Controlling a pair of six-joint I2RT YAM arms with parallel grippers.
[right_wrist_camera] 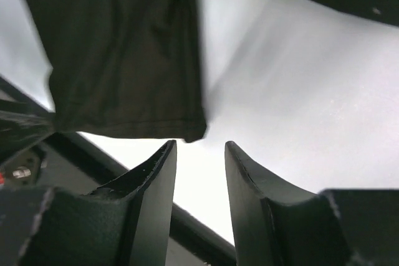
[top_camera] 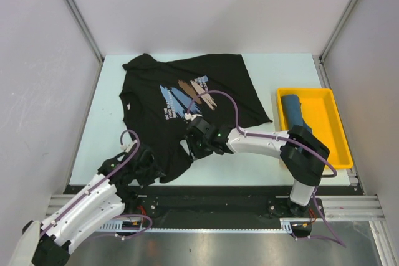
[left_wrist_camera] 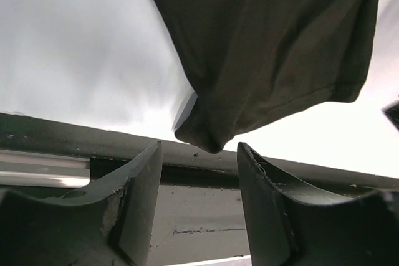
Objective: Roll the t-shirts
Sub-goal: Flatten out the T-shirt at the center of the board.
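Nearest me, the left gripper (left_wrist_camera: pixel 199 151) sits with its jaws moderately apart and empty. A near corner of the black cotton t-shirt with the blue, brown and white brush-stroke print (top_camera: pixel 149 123) lies just ahead of its fingertips. Slightly farther in, the right gripper (right_wrist_camera: pixel 199 144) has its jaws parted by a narrower gap, holding nothing, at the same shirt's near edge. The shirt lies spread print-up on the pale worktop (top_camera: pixel 280 73). Off to the right, a rolled teal-blue t-shirt (top_camera: pixel 293 109) rests inside a yellow plastic tray (top_camera: pixel 312 91).
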